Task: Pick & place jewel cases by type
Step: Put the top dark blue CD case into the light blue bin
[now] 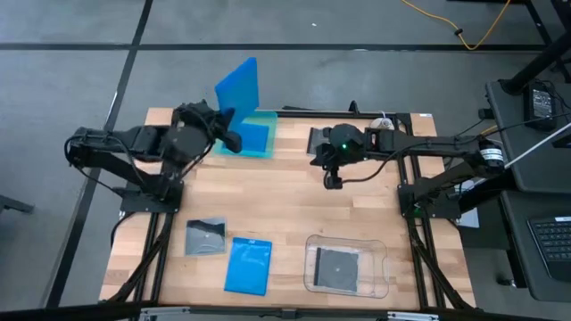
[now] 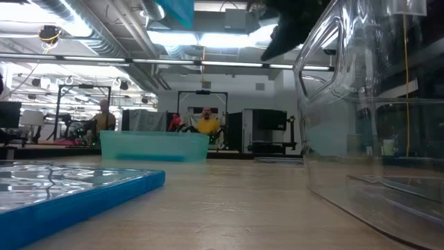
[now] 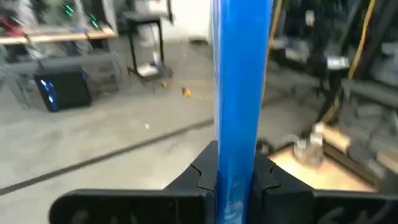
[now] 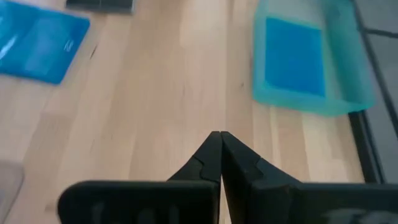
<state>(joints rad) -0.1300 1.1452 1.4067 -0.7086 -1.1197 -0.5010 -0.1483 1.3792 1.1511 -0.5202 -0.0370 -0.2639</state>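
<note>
left gripper [image 1: 234, 134]: jaws clamped on blue jewel case [image 1: 239, 89], held upright above teal tray [image 1: 259, 148] at bench [image 1: 285, 214] far-left | right gripper [image 1: 333, 181]: jaws closed, empty, mid-bench | blue case [image 1: 249, 265], grey case [image 1: 205, 236] near-left | grey case in clear tray [image 1: 382, 272] near-right

Wooden table [image 1: 285, 201]: light butcher-block top on a dark frame, standing on a grey floor [image 1: 71, 27] crossed by dark lines.

Teal tray [image 1: 264, 118]: translucent, at the table's far edge, left of centre; in the low view it sits well back on the tabletop.

Clear tray [image 1: 375, 283]: larger, rounded corners, at the near edge toward the right; its tall clear wall fills the right of the low view.

Yellow cable [image 1: 482, 31]: loops across the floor beyond the table.

Keyboard [image 1: 551, 241]: on a dark desk at the right.

Two people [image 2: 206, 123]: seated far back in the room, among workbenches.
</note>
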